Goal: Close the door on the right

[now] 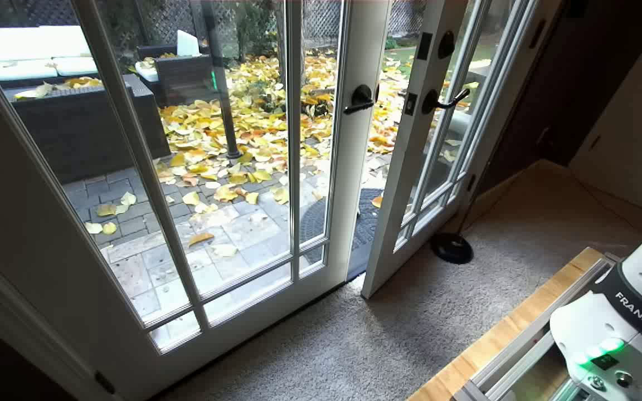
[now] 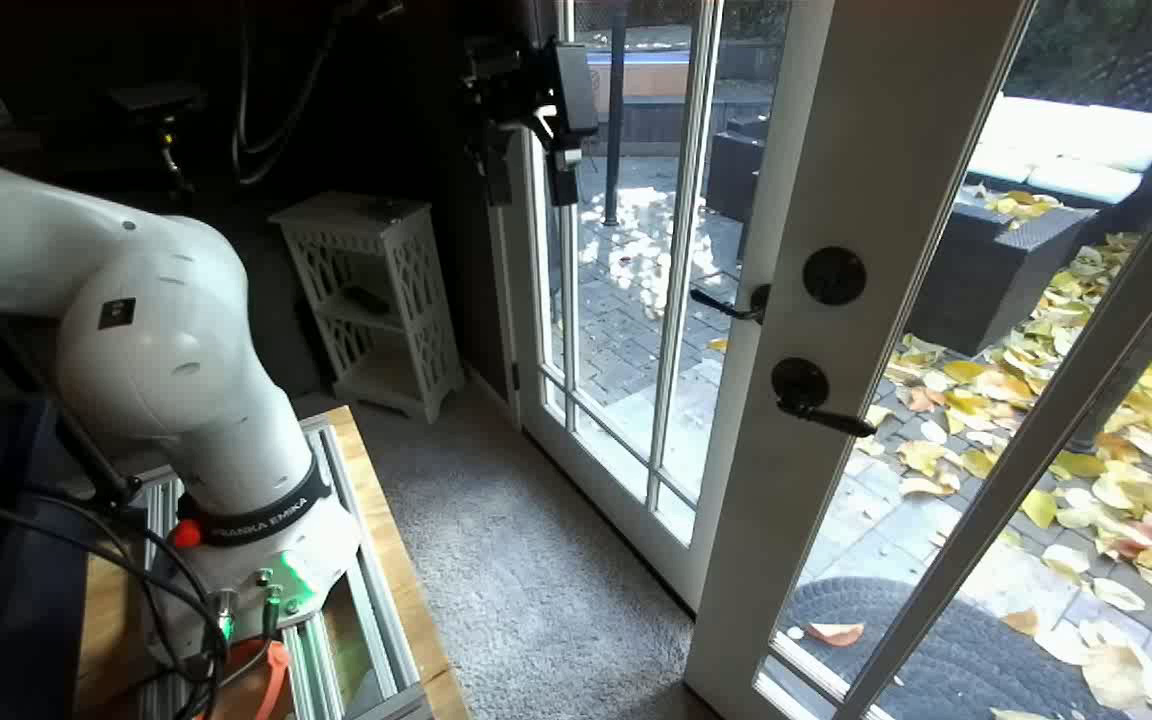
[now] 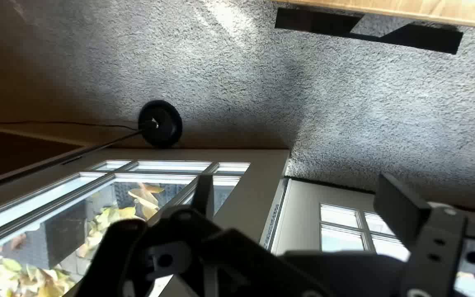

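The door (image 1: 396, 195) is a white-framed glazed leaf that stands ajar, its free edge swung into the room. It has a dark lever handle (image 1: 449, 101) and a round deadbolt (image 1: 447, 44). It also shows in an exterior view (image 2: 771, 520) and in the wrist view (image 3: 258, 185). The matching leaf (image 1: 349, 184), with its own dark handle, stands in the frame beside it. My gripper (image 2: 531, 190) hangs in front of that matching leaf, fingers down. In the wrist view my gripper (image 3: 293, 185) is open and empty, the door's free edge appearing beyond its fingers. No contact is visible.
A round black lamp base (image 1: 452, 249) with a thin pole stands on the carpet near the door's hinge side. The robot base stands on a wood-edged table (image 1: 521, 314). A white shelf (image 2: 376, 300) stands in the corner. Patio furniture is outside.
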Robot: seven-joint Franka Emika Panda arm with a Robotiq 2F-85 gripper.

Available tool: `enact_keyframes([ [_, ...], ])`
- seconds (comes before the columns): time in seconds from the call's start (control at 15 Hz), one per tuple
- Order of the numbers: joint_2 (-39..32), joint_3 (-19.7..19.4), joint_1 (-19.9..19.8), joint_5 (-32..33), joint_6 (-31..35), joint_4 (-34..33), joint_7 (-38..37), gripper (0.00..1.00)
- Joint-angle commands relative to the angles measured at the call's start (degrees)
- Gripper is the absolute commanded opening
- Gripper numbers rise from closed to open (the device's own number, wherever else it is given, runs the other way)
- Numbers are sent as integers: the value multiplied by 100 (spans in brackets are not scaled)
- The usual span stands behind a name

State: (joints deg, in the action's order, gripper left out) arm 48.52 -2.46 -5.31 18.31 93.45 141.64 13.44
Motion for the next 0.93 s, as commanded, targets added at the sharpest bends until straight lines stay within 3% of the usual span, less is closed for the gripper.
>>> enact_keyframes([
  [0.0, -2, -113, 177, 83, -52, -23, -97, 100],
  [0.13, -2, -113, 177, 83, -52, -23, -97, 100],
  [0.27, -144, -353, 401, 25, 225, -88, 351, 100],
  [0.53, -613, -882, 471, 150, 1857, -142, 708, 100],
  [0.87, -1582, -1661, 670, -417, 3710, -277, 1690, 100],
])
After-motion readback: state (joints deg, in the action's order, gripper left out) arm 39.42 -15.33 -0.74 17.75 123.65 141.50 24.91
